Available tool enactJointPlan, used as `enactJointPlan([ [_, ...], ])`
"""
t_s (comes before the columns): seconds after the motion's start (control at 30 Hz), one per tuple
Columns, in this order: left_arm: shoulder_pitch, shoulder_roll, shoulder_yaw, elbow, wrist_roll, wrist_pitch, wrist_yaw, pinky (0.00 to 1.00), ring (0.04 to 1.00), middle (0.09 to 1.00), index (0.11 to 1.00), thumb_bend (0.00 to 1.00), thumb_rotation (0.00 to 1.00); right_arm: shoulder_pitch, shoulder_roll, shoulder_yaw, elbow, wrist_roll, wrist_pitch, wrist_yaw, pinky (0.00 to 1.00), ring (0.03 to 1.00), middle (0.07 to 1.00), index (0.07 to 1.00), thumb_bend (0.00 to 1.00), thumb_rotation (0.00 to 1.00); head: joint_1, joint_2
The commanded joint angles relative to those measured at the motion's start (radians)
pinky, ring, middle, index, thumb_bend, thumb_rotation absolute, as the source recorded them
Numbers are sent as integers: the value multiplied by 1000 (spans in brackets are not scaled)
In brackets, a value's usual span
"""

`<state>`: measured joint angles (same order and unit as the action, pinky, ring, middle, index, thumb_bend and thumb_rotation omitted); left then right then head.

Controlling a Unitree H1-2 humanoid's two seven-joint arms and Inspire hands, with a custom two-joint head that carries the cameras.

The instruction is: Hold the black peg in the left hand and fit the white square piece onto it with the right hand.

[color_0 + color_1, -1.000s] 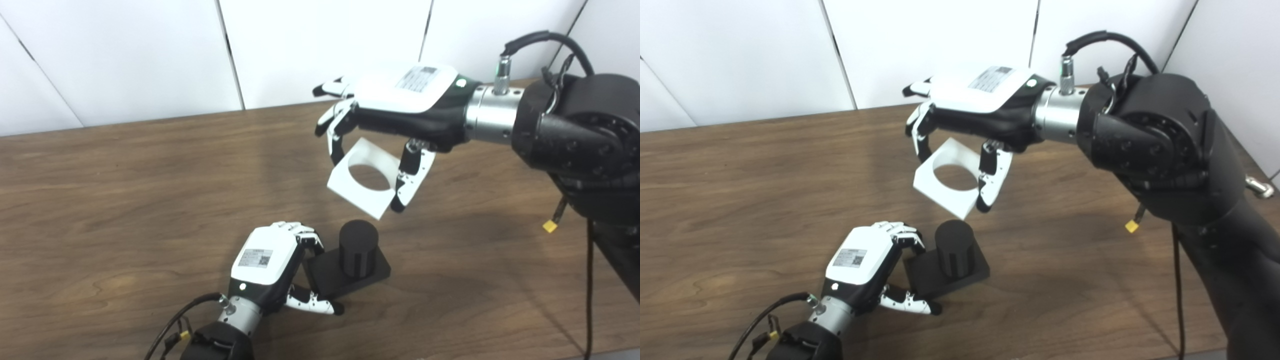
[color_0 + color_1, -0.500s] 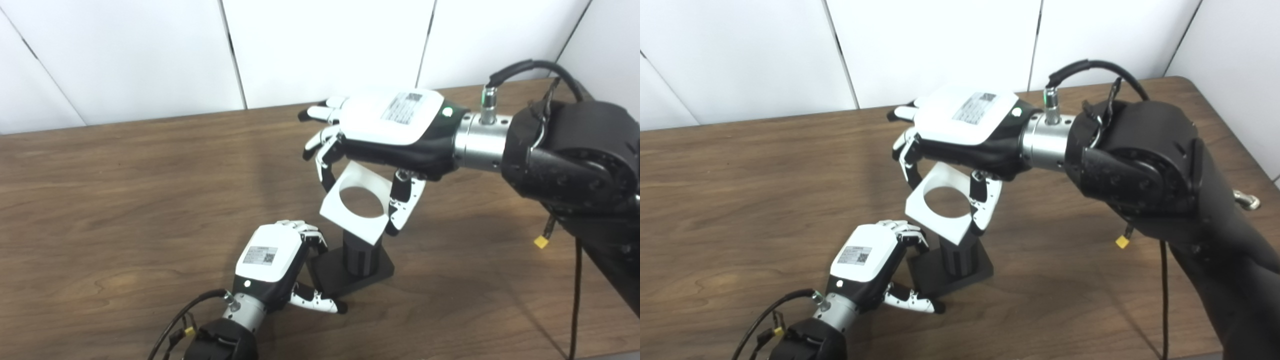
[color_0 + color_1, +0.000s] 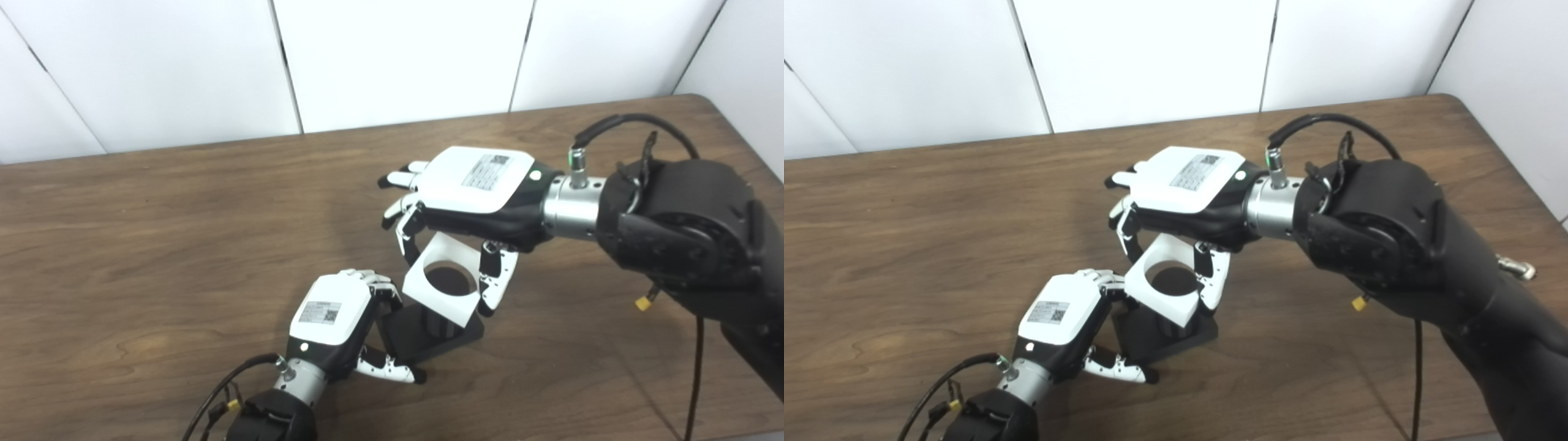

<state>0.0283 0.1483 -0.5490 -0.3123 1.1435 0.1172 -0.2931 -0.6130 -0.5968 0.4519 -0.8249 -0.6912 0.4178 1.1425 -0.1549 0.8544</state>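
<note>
A long wooden table (image 3: 153,245) with a dark brown grain fills most of both views. Its far edge runs along a wall of plain white panels (image 3: 398,55) split by thin dark seams, and its far right corner is rounded, with another white panel behind it.

Near the front middle of the table stands the black round peg on its flat black square base (image 3: 429,334). The robot's left hand (image 3: 334,321), white-backed with black and white fingers, sits just left of the base; its fingers curl onto the base's left edge from above while the thumb reaches along the front edge, so the hand is closed on the base and pins it to the wood.

Directly over the peg is the white square plastic piece with a round hole (image 3: 442,286). It is tilted, and the peg's dark top shows inside the hole, but the piece is still held just above the peg, clear of the base. The right hand (image 3: 471,196), palm down above the peg, grips the piece by opposite edges, fingers on the far-left side and thumb on the right.

A black cable loops above the right wrist (image 3: 572,202).
</note>
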Motion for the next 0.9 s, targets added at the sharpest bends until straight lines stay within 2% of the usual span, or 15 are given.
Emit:
enactJointPlan([
  [0.0, 14, 5, -19, 19, 11, 8, -67, 840, 822, 760, 487, 516, 54, -21, 2, -7, 1, -20, -47, -3, 1000, 1000, 856, 484, 525, 136, 0, 2],
  [0.5, 12, 5, -17, 12, 11, 11, -84, 846, 826, 767, 487, 515, 54, 24, 33, -21, 33, -31, -107, -26, 1000, 1000, 861, 484, 525, 135, -3, 2],
  [0.87, 15, 5, -20, 1, 19, 11, -89, 842, 822, 763, 487, 517, 53, 53, 65, -24, 57, -81, -152, -18, 1000, 1000, 878, 486, 524, 133, 0, 9],
])
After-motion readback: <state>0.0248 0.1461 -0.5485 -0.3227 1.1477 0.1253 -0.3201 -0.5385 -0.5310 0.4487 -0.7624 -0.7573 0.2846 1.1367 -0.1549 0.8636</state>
